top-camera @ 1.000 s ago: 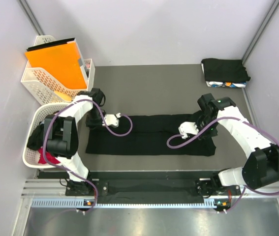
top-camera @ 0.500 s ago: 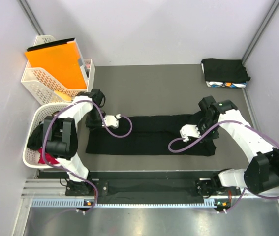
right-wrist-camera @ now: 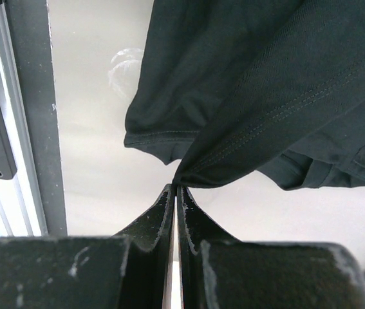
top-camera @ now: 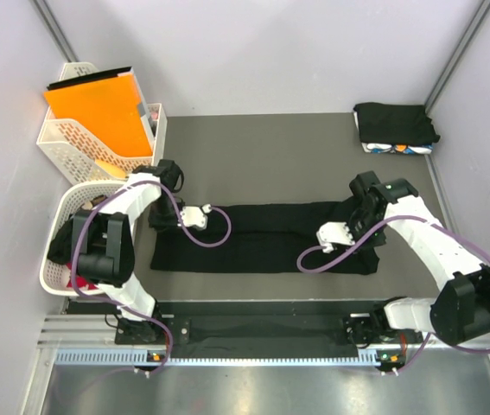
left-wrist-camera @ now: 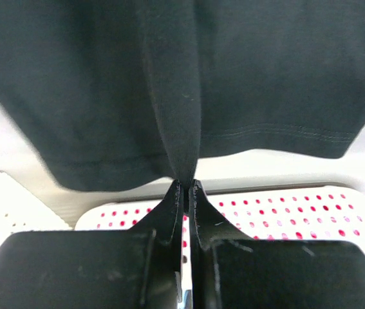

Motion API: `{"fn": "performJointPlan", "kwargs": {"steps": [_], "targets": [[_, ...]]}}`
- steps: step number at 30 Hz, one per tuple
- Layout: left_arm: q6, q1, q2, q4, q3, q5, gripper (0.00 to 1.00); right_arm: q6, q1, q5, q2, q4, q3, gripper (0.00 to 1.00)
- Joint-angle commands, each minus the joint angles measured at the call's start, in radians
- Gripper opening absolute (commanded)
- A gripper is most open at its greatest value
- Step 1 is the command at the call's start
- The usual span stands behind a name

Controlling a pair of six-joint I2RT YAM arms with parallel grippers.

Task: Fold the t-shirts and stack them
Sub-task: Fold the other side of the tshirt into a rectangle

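left claw (left-wrist-camera: 184, 188): pinched shut on the black t-shirt (top-camera: 262, 235) hem.
right claw (right-wrist-camera: 173, 188): clamped on the opposite end, barely moving.
meaning: cloth drawn taut, probably ready for folding.

Black t-shirt (top-camera: 262, 238) spread between left arm (top-camera: 136, 194), right arm (top-camera: 422, 229); folded stack (top-camera: 396, 121) far right corner.

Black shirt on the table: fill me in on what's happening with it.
Both arms have hold of the black t-shirt, which lies as a long band across the table. The left gripper is shut on its left end and the right gripper on its right end. A stack of folded shirts sits in the far right corner, and a white basket at the left holds more clothes.
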Motion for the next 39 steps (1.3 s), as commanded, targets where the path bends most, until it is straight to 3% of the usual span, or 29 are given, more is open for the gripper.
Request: {"fn": "performJointPlan", "kwargs": {"steps": [1, 17, 21, 26, 34, 39], "targets": [[0.029, 0.001, -0.029, -0.041, -0.037, -0.009, 0.00, -0.023, 0.024, 0.007, -0.026, -0.068, -0.004, 0.00], [0.033, -0.001, 0.032, -0.043, -0.013, -0.035, 0.00, -0.011, 0.084, -0.017, -0.031, -0.065, -0.023, 0.00], [0.029, -0.009, 0.047, -0.043, -0.011, -0.044, 0.10, -0.014, 0.101, -0.025, -0.028, -0.065, -0.029, 0.00], [0.019, -0.010, 0.055, -0.041, -0.008, -0.049, 0.12, -0.016, 0.128, -0.034, -0.020, -0.062, -0.023, 0.00], [0.013, -0.010, 0.058, -0.038, -0.016, -0.068, 0.35, -0.003, 0.170, -0.036, -0.016, -0.049, -0.038, 0.00], [0.020, -0.010, 0.054, -0.029, -0.013, -0.071, 0.51, 0.018, 0.207, -0.031, -0.013, -0.031, -0.056, 0.14]]}}
